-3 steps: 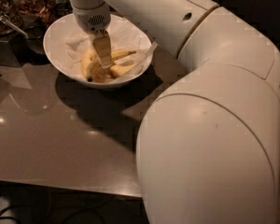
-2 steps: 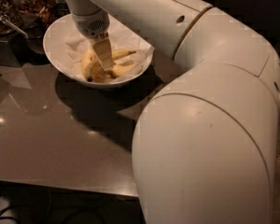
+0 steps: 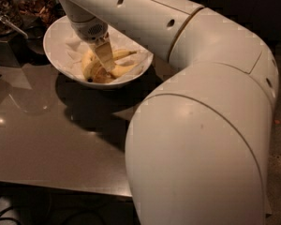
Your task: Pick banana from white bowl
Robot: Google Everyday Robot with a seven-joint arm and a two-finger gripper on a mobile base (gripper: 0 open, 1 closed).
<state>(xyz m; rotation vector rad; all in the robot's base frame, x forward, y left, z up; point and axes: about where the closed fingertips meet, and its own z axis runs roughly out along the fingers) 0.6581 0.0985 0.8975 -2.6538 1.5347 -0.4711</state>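
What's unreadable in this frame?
- Camera view: whether the gripper, down in the white bowl, has the banana; its own body covers the contact.
- Camera view: part of the banana, behind the gripper.
- Camera view: the white bowl's far rim, behind the arm.
- Camera view: dark clutter at top left, dim and cut by the edge.

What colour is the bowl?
White. The bowl shows best in the camera view. The gripper is down inside it.

Glossy brown table [image 3: 47,139] with light glints, dark containers of brown bits [image 3: 37,3] at far left, silvery handle [image 3: 11,26] beside them, cables [image 3: 4,212] below.
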